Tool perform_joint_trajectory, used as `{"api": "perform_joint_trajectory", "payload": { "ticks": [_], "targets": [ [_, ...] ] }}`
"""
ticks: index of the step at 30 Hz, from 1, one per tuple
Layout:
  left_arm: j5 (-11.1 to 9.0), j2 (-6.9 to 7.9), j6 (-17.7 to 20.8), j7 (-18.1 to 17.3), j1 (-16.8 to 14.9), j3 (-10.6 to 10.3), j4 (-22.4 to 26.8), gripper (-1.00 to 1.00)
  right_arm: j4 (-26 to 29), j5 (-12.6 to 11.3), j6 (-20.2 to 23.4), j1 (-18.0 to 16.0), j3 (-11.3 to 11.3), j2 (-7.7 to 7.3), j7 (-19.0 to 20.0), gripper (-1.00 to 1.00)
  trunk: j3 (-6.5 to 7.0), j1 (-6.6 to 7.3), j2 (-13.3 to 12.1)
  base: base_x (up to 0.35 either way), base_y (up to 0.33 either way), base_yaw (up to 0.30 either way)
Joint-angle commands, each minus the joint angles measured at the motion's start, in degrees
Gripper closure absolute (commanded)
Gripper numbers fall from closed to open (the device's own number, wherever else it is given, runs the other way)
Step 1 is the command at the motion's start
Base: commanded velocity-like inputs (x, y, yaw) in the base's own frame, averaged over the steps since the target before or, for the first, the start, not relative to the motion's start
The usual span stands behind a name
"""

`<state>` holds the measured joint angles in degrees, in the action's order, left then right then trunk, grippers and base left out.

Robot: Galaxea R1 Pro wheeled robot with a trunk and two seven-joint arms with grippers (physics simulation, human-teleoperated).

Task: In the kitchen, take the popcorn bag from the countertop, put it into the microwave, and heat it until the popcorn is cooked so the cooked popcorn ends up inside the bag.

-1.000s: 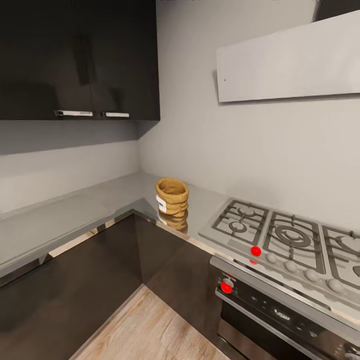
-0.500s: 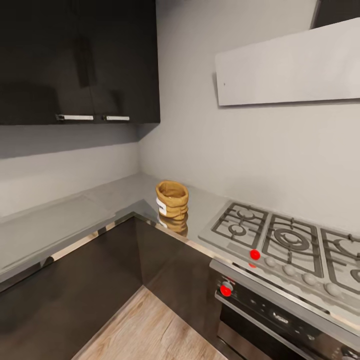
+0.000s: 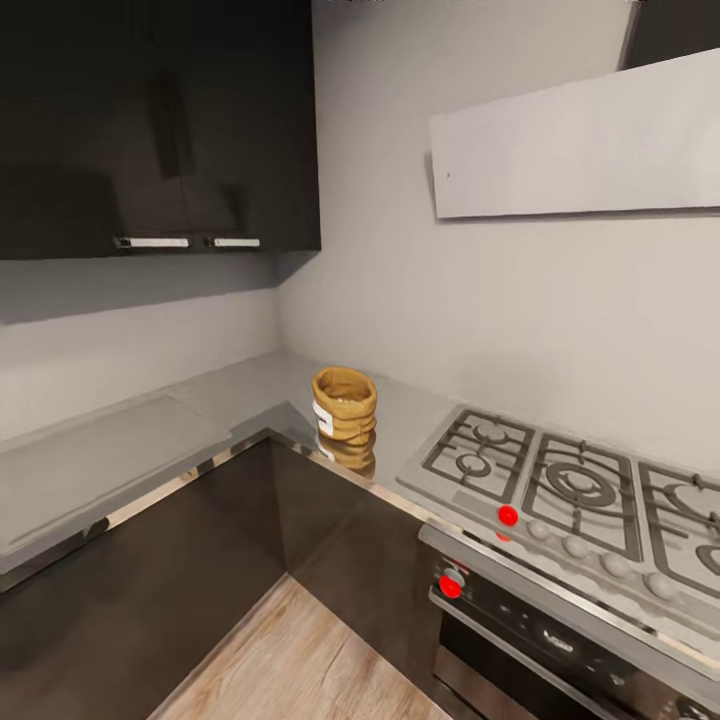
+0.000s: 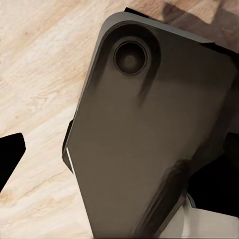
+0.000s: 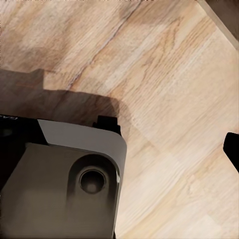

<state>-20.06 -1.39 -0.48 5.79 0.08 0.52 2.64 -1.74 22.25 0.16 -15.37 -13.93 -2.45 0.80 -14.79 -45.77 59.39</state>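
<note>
In the head view the popcorn bag (image 3: 345, 404), a small tan paper sack with a rolled rim and a white label, stands upright on the grey countertop (image 3: 230, 395) near the inner corner. I cannot make out its contents. The microwave is out of view. In the left wrist view one dark fingertip (image 4: 10, 155) of my left gripper shows at the frame's edge over the wood floor. The right wrist view likewise shows one dark fingertip (image 5: 233, 149) of my right gripper at the edge. Nothing is held in either.
A steel gas hob (image 3: 560, 480) lies right of the bag, with a dark oven (image 3: 540, 630) below and a white hood (image 3: 580, 140) above. Dark wall cabinets (image 3: 160, 120) hang at the left. Both wrist views show my grey base (image 4: 149, 134) above the wood floor (image 5: 164, 64).
The whole head picture has drifted down a little and the bag looks slightly smaller, so the camera moved. The bag has stayed in place on the countertop.
</note>
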Motion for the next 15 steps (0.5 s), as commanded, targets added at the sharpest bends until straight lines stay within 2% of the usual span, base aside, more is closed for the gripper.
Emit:
{"api": "perform_joint_trajectory", "payload": {
  "ticks": [1,15],
  "targets": [
    [-0.2,-0.02,0.0,0.2,0.0,0.0,0.1,-1.00,-0.1,0.5,0.0,0.0,-0.5,-0.05,0.1,-1.00,0.12,0.22,-0.4,0.000,0.000,0.000],
    [-0.2,-0.01,0.0,0.2,0.0,0.1,0.1,-1.00,-0.1,0.5,0.1,-0.1,-0.5,-0.11,0.1,-1.00,2.64,3.30,-6.0,0.000,0.000,0.000]
  ]
}}
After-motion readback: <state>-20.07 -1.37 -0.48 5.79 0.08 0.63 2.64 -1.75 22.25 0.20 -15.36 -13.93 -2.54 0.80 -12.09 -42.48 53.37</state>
